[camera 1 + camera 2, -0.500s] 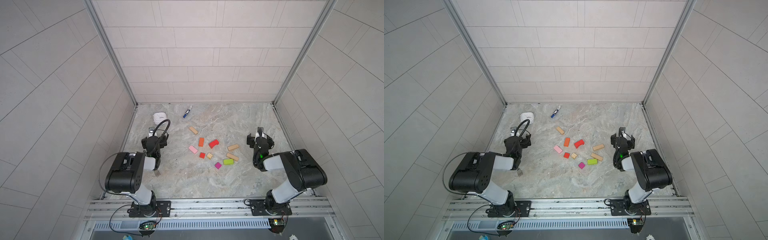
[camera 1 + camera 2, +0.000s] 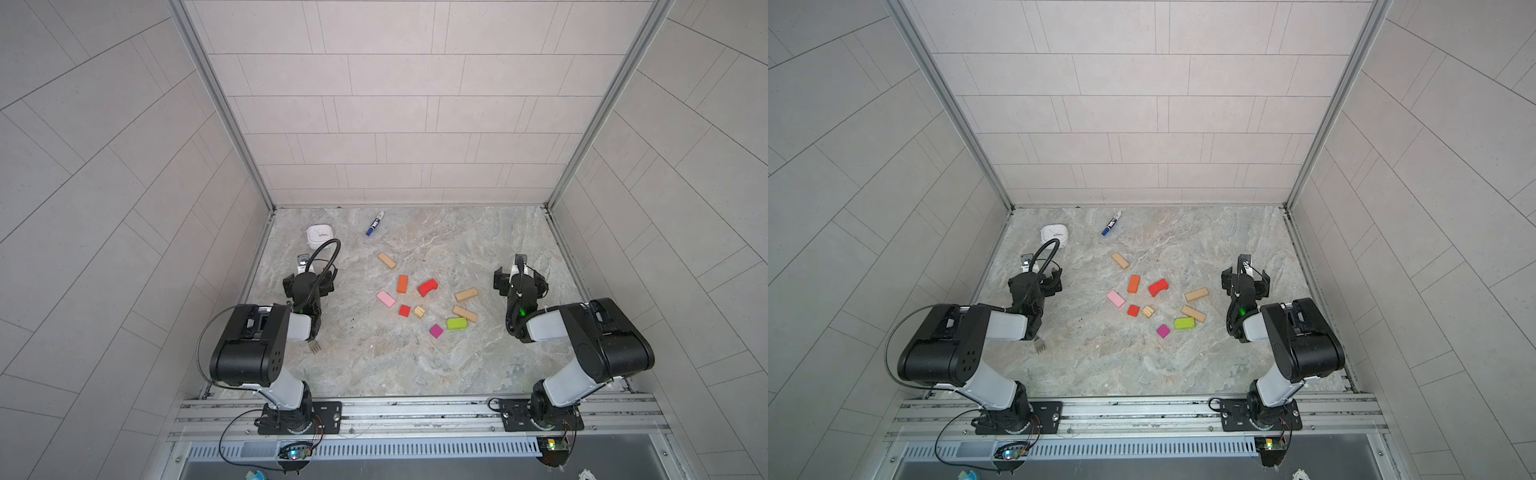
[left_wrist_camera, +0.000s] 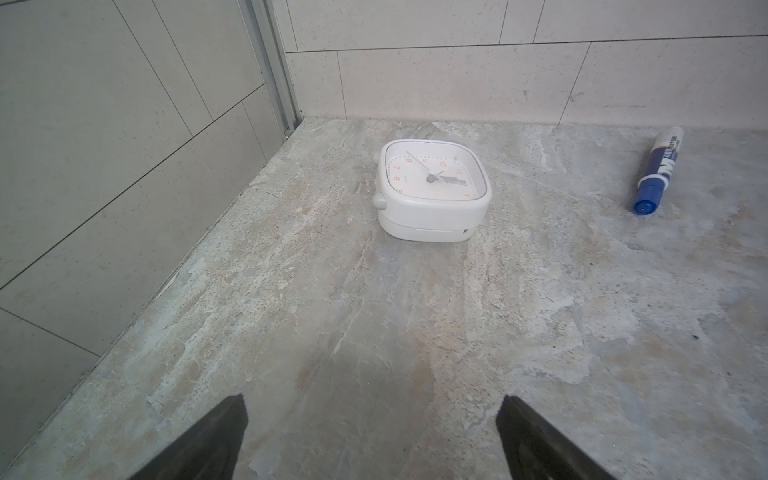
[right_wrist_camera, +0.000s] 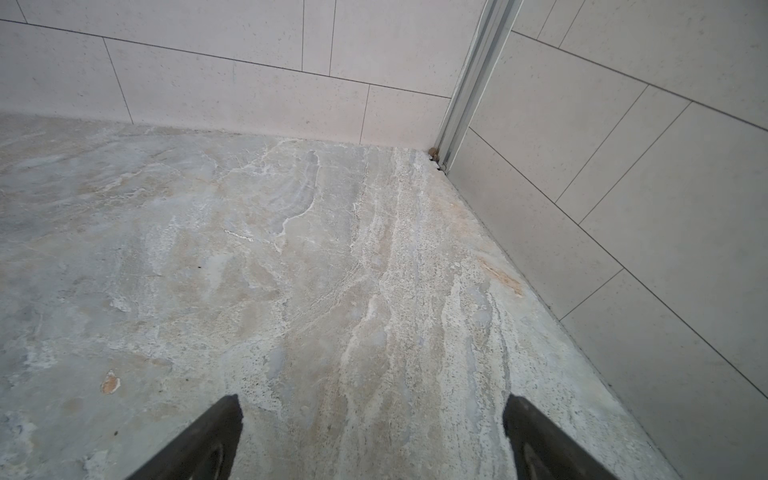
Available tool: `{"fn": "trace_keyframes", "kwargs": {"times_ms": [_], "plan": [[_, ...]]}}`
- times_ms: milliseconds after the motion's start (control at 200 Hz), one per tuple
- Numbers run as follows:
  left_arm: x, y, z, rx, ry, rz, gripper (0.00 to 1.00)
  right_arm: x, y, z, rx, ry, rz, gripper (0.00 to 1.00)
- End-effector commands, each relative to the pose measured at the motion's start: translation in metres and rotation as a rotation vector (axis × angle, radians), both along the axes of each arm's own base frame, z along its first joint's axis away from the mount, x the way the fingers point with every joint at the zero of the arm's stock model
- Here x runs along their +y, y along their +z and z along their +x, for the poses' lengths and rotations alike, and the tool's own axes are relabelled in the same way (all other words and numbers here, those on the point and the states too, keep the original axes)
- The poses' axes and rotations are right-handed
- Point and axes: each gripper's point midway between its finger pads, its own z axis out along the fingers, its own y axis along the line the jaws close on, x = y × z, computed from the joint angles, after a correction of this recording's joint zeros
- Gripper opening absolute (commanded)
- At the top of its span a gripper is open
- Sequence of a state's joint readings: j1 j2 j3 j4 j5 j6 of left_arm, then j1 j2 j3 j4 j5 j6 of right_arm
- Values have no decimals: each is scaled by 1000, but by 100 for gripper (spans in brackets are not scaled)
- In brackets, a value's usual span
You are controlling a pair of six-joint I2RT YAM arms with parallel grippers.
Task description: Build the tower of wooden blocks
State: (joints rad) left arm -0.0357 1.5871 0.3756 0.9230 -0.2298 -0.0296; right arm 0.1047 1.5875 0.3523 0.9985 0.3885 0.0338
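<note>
Presently the wood blocks lie scattered across the middle of the tabletop, all flat on the surface, none resting on another. Farthest is a tan bar. Nearer come an orange bar and a red arch, then a pink bar, a red cube and a tan cube just beside it. To the right lie two further tan bars, with a lime bar just beside the nearer one. A magenta cube is nearest of all.

Left gripper: jaws wide apart, nothing between them. It is stationed at the left, well apart from the blocks, facing a white clock and a blue-capped marker at the far left.

Right gripper: jaws wide apart, holding nothing. It is stationed at the right, facing the far right corner.
</note>
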Motion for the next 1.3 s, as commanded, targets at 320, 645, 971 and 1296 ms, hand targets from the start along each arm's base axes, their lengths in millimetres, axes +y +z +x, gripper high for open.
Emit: {"fn": "trace_keyframes", "kwargs": {"times_ms": [320, 645, 971, 1296], "plan": [[3, 29, 4, -4, 40, 17, 100, 5, 23, -7, -47, 13, -33, 99], [-10, 94, 5, 51, 109, -35, 100, 17, 77, -14, 42, 37, 38, 99], [-66, 134, -10, 218, -93, -271, 100, 49, 89, -23, 244, 63, 285, 99], [-129, 133, -29, 354, -364, -397, 100, 84, 89, -34, 382, 169, 375, 99]]}}
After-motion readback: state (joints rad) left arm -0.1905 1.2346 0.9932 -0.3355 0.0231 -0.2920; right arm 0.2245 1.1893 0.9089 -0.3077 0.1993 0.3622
